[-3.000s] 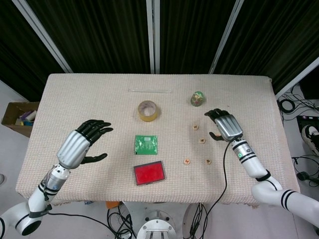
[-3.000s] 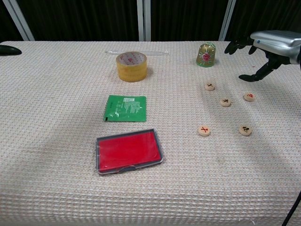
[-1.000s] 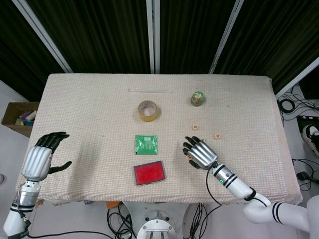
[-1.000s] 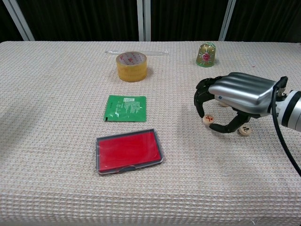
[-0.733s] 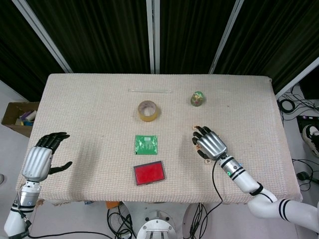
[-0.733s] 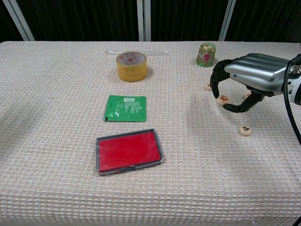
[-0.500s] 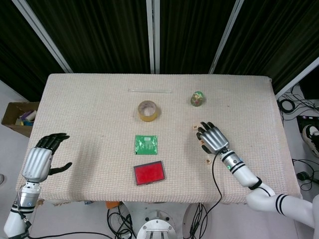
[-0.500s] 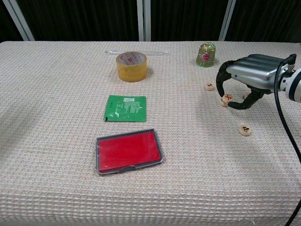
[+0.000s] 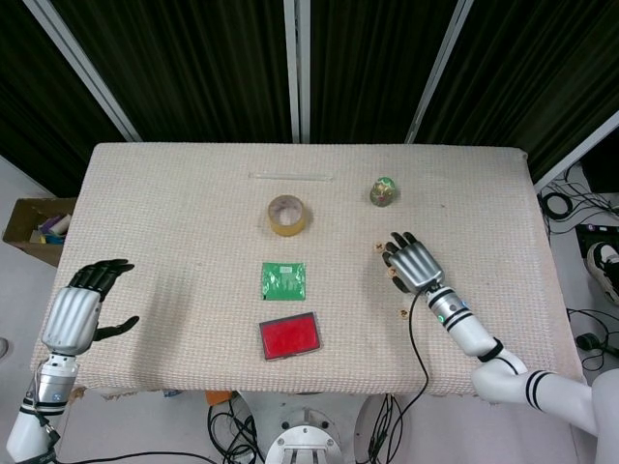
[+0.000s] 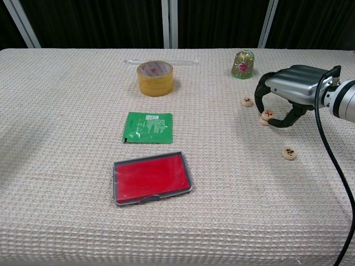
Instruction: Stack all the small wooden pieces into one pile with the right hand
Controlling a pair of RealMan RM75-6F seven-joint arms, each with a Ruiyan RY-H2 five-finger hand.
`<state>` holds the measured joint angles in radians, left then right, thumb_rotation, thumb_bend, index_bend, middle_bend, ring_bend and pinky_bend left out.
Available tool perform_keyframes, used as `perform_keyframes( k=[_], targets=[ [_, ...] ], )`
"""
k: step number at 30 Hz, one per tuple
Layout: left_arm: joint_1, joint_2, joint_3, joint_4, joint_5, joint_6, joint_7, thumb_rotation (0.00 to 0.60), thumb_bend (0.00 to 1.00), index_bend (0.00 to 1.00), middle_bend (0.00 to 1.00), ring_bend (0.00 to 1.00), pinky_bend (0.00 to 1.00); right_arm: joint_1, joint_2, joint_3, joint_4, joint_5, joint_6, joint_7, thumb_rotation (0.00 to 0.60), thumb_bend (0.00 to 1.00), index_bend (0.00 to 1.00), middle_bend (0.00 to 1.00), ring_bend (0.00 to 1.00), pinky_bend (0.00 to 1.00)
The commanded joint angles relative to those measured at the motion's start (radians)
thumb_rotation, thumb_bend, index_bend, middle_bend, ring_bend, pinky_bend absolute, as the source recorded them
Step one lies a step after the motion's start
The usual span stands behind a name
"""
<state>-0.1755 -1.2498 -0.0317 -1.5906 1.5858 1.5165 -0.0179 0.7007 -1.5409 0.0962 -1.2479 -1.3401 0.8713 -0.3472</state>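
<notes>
Chest view shows one small wooden piece (image 10: 289, 152) lying alone nearest the table's front edge on the right side. Behind it the right hand (image 10: 288, 91) pinches a red-marked piece (image 10: 268, 114) atop another piece (image 10: 264, 121), with a fourth piece (image 10: 247, 101) just beyond. Left hand (image 9: 75, 316) hangs spread, empty, off the table's left front corner.

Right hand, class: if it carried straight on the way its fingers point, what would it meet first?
Probably the lone wooden piece just past the right hand, which holds a piece over another; depth is hard to judge.
</notes>
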Motion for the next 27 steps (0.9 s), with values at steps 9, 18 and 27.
perform_keyframes(
  k=[9, 18, 27],
  targets=[
    [0.000, 0.000, -0.002, -0.001, -0.001, -0.005, 0.001, 0.600, 0.00, 0.22, 0.20, 0.18, 0.23, 0.002, -0.006, -0.008, 0.003, 0.002, 0.003, 0.007, 0.600, 0.35, 0.52, 0.30, 0.09, 0.20],
    [0.001, 0.000, -0.002, 0.000, -0.002, -0.009, -0.001, 0.600, 0.00, 0.22, 0.20, 0.18, 0.23, 0.000, 0.000, -0.010, 0.001, 0.006, 0.010, 0.007, 0.600, 0.35, 0.49, 0.30, 0.09, 0.20],
    [0.000, -0.001, -0.004, 0.001, -0.002, -0.014, 0.000, 0.600, 0.00, 0.22, 0.20, 0.18, 0.23, 0.001, -0.001, -0.014, 0.002, 0.009, 0.007, 0.010, 0.600, 0.35, 0.46, 0.29, 0.09, 0.20]
  ],
)
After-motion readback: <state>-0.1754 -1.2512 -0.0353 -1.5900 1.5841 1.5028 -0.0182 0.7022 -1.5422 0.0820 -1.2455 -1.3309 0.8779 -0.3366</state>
